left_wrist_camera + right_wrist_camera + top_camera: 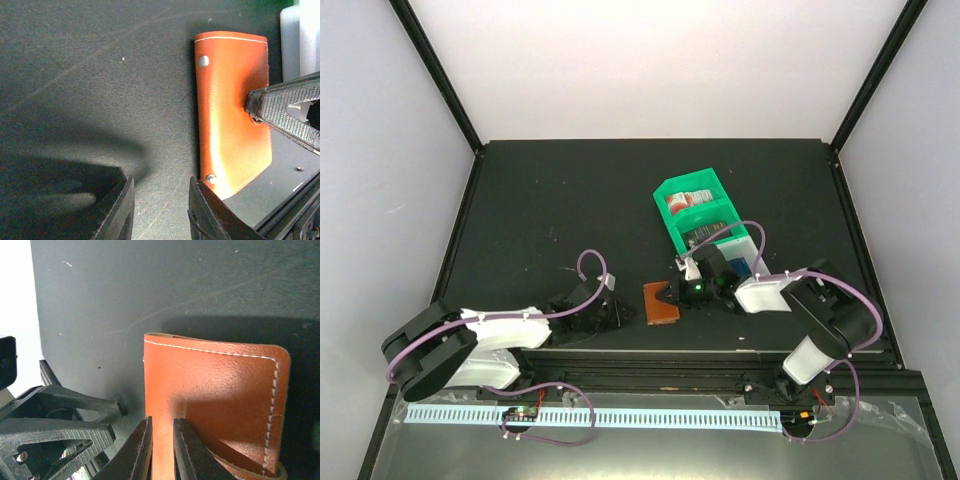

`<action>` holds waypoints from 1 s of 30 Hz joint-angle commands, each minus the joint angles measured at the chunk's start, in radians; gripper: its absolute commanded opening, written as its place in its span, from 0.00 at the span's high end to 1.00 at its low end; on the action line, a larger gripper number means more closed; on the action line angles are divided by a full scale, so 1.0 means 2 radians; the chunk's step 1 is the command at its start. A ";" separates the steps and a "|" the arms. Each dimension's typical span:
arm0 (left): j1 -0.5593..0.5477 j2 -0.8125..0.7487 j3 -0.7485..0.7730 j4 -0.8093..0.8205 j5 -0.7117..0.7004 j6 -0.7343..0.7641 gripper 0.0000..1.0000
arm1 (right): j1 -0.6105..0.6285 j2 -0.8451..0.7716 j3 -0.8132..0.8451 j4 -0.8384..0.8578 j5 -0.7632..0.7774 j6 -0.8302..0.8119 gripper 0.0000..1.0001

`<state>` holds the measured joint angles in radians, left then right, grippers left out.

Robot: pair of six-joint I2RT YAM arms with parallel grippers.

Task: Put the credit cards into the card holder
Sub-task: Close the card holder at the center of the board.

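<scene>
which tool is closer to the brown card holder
Right. The right tool is over the card holder's edge, touching its leather. The left tool sits just off one corner, over the table.

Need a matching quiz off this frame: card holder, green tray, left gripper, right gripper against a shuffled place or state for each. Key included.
Things:
1. card holder
2. green tray
3. left gripper
4. right gripper

Places or states:
A. fingers apart over the bare table, nothing between them
B. fingertips at the holder's edge
C. beyond the right arm, cards inside
D. brown, lying flat between the two grippers

Pairs: 1-D, 2-C, 3-A, 4-B
</scene>
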<state>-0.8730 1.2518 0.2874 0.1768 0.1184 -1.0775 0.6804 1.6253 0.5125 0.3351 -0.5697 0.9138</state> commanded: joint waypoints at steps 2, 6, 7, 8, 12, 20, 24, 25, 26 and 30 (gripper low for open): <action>0.002 0.011 0.011 0.001 0.017 0.013 0.68 | -0.005 -0.033 0.020 -0.125 0.034 -0.039 0.84; 0.002 0.011 0.015 0.003 0.018 0.015 0.68 | -0.005 -0.069 0.034 -0.144 0.025 -0.053 0.83; 0.002 0.011 0.015 0.003 0.019 0.016 0.67 | -0.004 -0.079 0.039 -0.154 0.026 -0.058 0.82; 0.002 0.011 0.016 0.004 0.019 0.016 0.67 | -0.004 -0.088 0.043 -0.164 0.029 -0.063 0.82; 0.002 0.018 0.019 0.006 0.023 0.019 0.65 | 0.002 -0.120 0.064 -0.229 0.073 -0.092 0.79; 0.002 0.048 0.037 0.030 0.048 0.023 0.60 | 0.041 -0.109 0.123 -0.401 0.239 -0.133 0.81; 0.001 0.066 0.045 0.043 0.058 0.019 0.59 | 0.063 -0.086 0.138 -0.418 0.260 -0.142 0.82; 0.001 0.070 0.047 0.044 0.059 0.018 0.59 | 0.068 -0.082 0.141 -0.417 0.259 -0.143 0.82; 0.001 0.074 0.049 0.043 0.060 0.018 0.59 | 0.074 -0.077 0.145 -0.416 0.259 -0.144 0.83; 0.001 0.085 0.058 0.022 0.055 0.016 0.59 | 0.086 -0.063 0.160 -0.411 0.262 -0.146 0.82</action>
<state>-0.8719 1.3922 0.3702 0.2520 0.2195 -1.0477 0.8307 1.4803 0.7883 -0.4625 -0.1024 0.6464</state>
